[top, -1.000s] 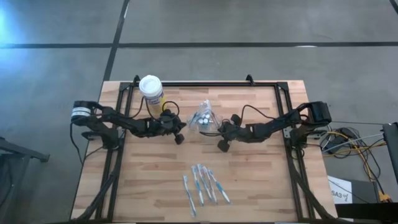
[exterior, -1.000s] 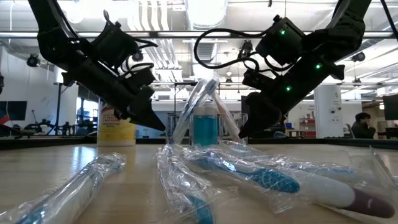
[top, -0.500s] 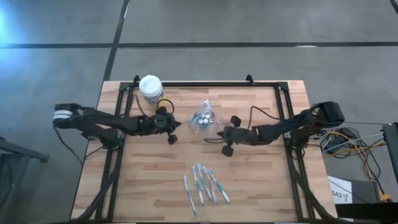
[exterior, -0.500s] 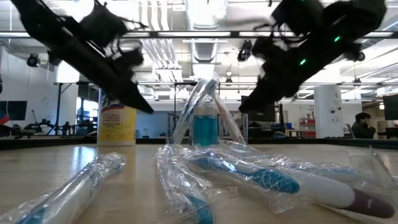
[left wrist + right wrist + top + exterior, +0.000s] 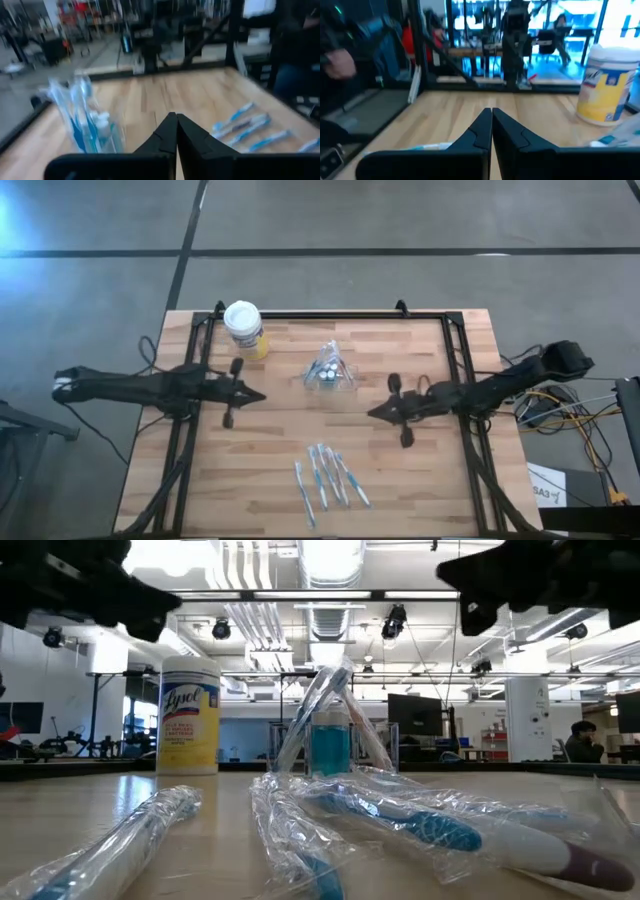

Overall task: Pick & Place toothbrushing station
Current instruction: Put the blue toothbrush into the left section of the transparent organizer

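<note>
While the small clear plastic toothbrush holder (image 5: 326, 372) stands untouched, wrapped blue-white toothbrushes (image 5: 328, 476) lie near it; left gripper (image 5: 260, 394) and right gripper (image 5: 372, 412) flank it, both clenched empty.

Both arms stretch high and inward, left gripper (image 5: 262, 394) and right gripper (image 5: 371, 411) closed, empty.

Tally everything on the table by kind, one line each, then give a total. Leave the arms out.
Clear holder standing with toothbrushes in it: 1
Loose wrapped toothbrushes lying on the table: 5, as far as the high view shows
Yellow canister with a white lid: 1
Total: 7
</note>
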`<state>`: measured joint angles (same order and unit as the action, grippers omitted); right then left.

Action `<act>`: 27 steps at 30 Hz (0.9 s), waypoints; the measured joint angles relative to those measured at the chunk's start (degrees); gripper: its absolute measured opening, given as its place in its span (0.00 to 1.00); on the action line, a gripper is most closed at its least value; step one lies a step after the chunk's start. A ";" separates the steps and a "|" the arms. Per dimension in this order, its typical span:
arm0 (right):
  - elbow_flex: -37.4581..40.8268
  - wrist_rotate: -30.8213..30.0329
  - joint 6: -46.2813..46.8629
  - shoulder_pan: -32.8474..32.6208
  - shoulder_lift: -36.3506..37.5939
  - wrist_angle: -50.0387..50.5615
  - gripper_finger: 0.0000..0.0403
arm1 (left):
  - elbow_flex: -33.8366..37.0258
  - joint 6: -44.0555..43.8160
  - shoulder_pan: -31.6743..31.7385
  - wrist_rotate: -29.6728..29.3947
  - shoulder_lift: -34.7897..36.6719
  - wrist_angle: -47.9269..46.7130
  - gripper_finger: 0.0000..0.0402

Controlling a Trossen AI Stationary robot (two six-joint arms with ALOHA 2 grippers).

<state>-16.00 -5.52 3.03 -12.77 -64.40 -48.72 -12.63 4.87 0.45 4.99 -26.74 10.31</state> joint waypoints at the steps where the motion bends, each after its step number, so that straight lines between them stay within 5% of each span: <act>1: 0.97 0.00 0.55 0.30 1.34 -1.04 0.02 | 0.61 0.01 -0.01 0.25 2.11 -0.57 0.01; 13: 6.09 -0.59 1.42 2.04 9.94 -1.15 0.02 | 9.57 0.87 -0.02 0.92 21.31 -4.08 0.01; 22: 5.41 -2.36 1.95 2.02 7.31 -0.67 0.02 | 12.08 -0.31 -0.02 1.40 25.44 -8.63 0.03; 27: -0.43 -1.63 8.68 1.05 7.32 15.74 0.02 | 12.12 -0.41 -0.02 1.38 25.08 -8.68 0.01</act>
<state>-16.43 -7.15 11.71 -11.72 -57.08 -32.98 -0.51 4.47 0.43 6.37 -1.66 1.62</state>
